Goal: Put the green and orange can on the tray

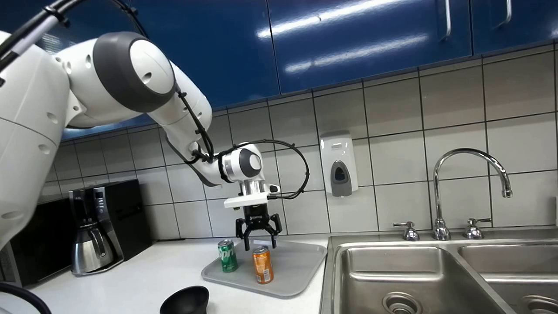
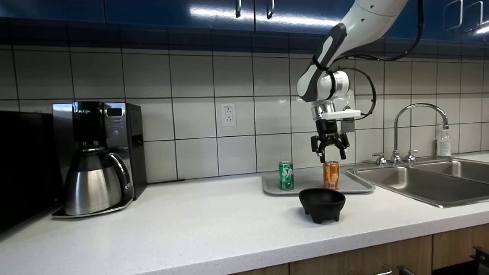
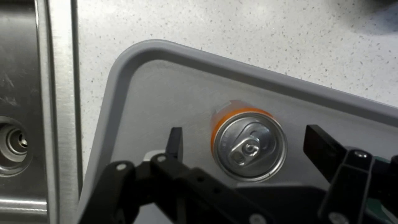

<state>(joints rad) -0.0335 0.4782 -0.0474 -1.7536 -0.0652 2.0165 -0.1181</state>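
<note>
Wrist view shows the orange can (image 3: 250,147) framed, untouched, within the gap of the wide-spread gripper (image 3: 243,138).

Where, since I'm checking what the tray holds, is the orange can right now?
In both exterior views, the orange can stands upright on the tray, to the right of the green can and below the open gripper.

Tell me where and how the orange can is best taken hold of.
I'd grip the orange can around the upper part of its side, coming straight down from above. It stands upright on the tray, its round body should suit a two-sided pinch, and in the wrist view the open hand has a finger on either side of it.
</note>
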